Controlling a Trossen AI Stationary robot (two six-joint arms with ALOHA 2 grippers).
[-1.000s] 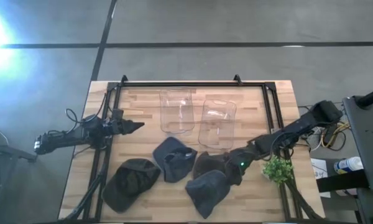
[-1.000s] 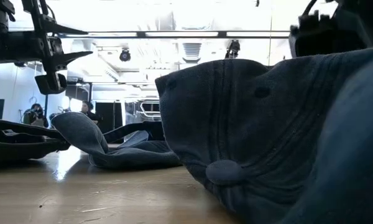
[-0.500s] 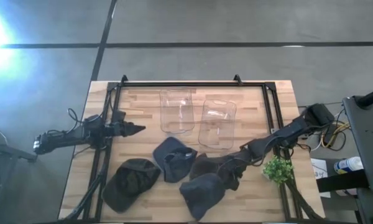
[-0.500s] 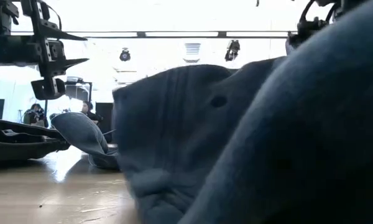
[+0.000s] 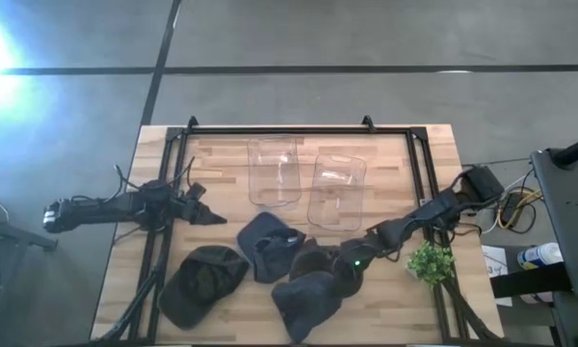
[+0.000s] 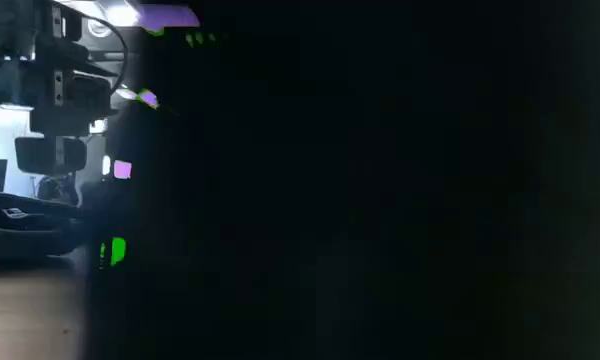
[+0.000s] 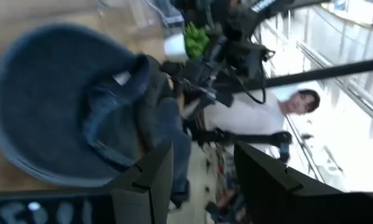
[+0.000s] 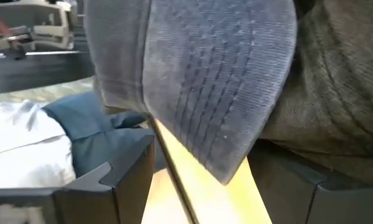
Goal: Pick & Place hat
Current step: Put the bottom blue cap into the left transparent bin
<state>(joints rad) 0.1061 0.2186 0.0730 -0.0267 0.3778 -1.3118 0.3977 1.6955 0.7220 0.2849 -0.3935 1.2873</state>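
My right gripper (image 5: 339, 273) sits low among the caps, fingers (image 8: 105, 180) spread apart, holding nothing. The blue cap (image 8: 193, 74) lies just ahead of them, its ribbed brim overhanging the gap, against an olive cap (image 8: 336, 93). I judge it light and floppy in the crown, stiffer at the brim, so I would pinch the brim edge. My left gripper (image 5: 204, 214) is moving lower, part open, well off.

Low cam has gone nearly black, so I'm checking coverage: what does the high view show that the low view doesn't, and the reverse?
Only the high view shows the four hats, including the blue hat by the right gripper, two clear bins and the plant. Only the low view shows the room behind, at its left edge. Both show the left arm and the wooden table.
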